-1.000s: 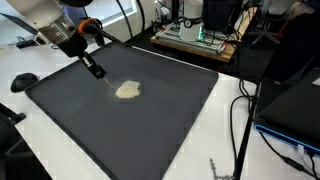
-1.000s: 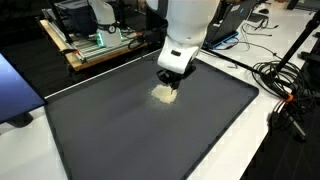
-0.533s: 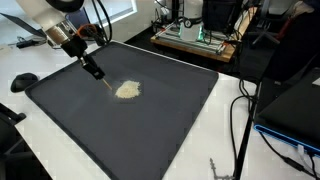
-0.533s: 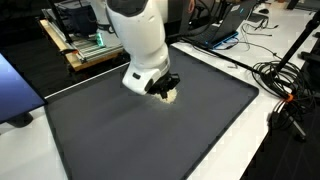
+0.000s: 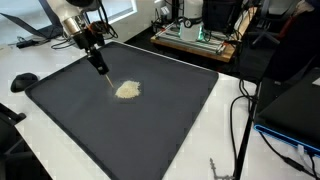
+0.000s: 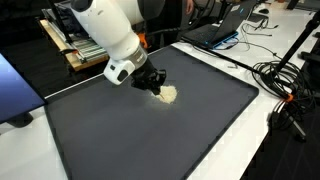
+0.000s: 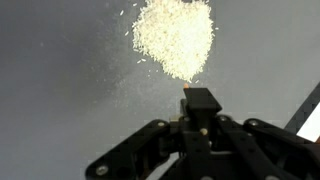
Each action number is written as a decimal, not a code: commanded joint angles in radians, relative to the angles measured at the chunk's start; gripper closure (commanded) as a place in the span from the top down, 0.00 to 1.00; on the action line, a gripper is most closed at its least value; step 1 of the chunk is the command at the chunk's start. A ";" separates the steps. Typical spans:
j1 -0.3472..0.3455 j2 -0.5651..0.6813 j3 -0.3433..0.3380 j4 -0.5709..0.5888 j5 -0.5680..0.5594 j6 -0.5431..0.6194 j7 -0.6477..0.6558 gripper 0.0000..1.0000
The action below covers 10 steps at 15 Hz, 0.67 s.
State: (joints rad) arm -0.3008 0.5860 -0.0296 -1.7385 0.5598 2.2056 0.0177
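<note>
So the pincer is clenched tight, tips close together but not touching in the wrist view. I can make out a thin stick pinched between them. In both exterior views the arm comes in at a slant, so the pincer points down and sideways at the mat, tips low over it. Whether they actually touch it I can't tell.

Just past the tips is the pile of grains, pale and yellowish, kind of a rounded heap with loose bits scattered round its edges, more of them trailing off to one side. In an exterior view the pile of grains is just beside the pincer, with a small gap between them. From the other angle the pincer looks almost on the edge of the pile of grains.

All of this is on a big dark mat that covers most of the white surface. The pile is in the mat's far half, closer to the arm's side.

Further out: a small black rounded thing off the mat's corner, black cables tangled on the surface, and a wooden tray with electronics behind the mat.
</note>
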 commanded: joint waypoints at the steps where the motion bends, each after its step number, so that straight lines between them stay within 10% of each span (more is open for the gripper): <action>1: -0.037 -0.135 0.028 -0.206 0.156 0.086 -0.105 0.03; 10: -0.055 -0.219 -0.039 -0.423 0.588 0.089 -0.452 0.03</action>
State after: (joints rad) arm -0.3539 0.4175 -0.0525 -2.0776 1.0334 2.2779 -0.3311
